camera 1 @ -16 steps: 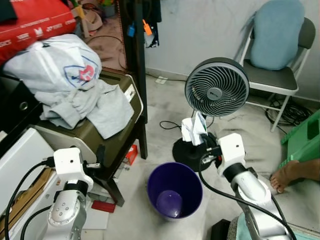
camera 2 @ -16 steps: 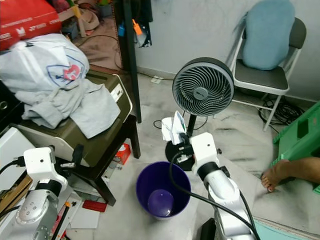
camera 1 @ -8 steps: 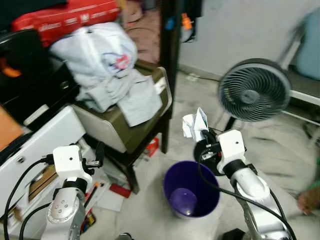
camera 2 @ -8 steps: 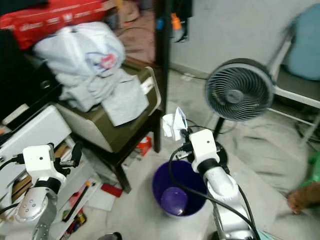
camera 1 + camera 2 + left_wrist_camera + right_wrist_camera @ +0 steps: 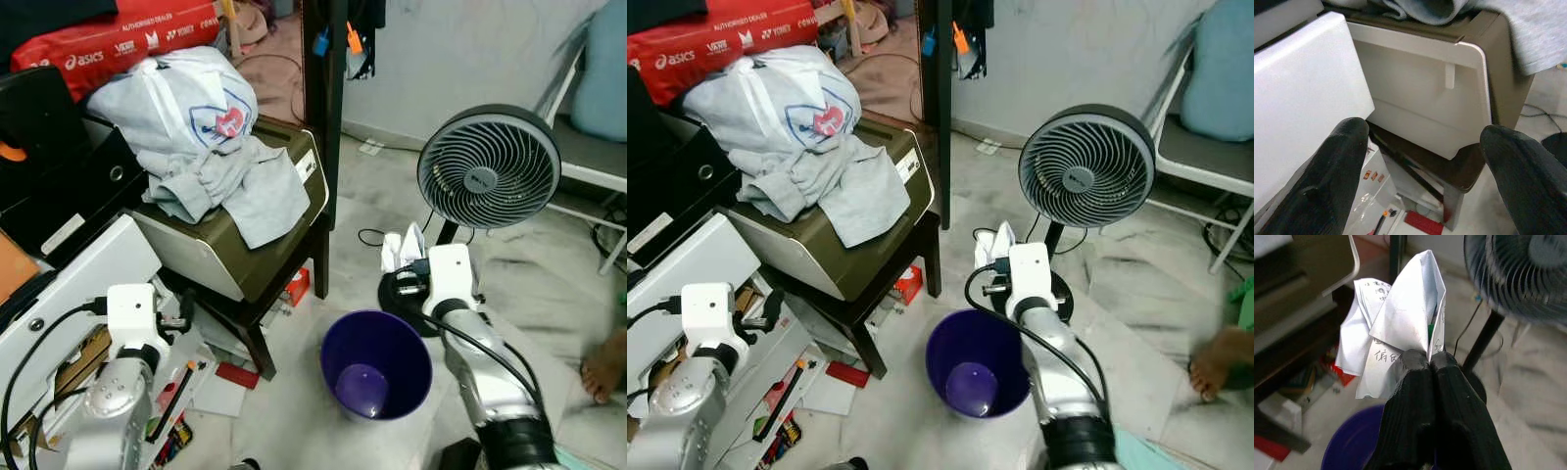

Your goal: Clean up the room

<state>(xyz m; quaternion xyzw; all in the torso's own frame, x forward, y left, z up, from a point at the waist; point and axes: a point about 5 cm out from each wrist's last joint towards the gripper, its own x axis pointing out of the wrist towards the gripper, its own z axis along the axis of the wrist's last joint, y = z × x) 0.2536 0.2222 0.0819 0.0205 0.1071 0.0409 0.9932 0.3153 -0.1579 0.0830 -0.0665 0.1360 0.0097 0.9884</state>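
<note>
Even, soft daylight is seen throughout; no glare is noted. Faint shadows are cast under the stool [image 5: 257, 311]. Slight motion blur is found toward three o'clock, and the bare foot is rendered unfocused.

A cluttered room in a lived-in home.

A grey pedestal fan [image 5: 481, 181] stands on a pale marble-patterned floor [image 5: 362, 206] beside a metal folding chair [image 5: 1200, 162]. Crumpled grey clothes and a white printed plastic bag [image 5: 181, 98] are heaped on a brown case [image 5: 250, 250] resting on a dark wooden stool [image 5: 265, 338]. A round purple plastic bin [image 5: 376, 363] sits on the floor, with a person's bare foot [image 5: 604, 362] nearby and small odds and ends strewn under the stool.
</note>
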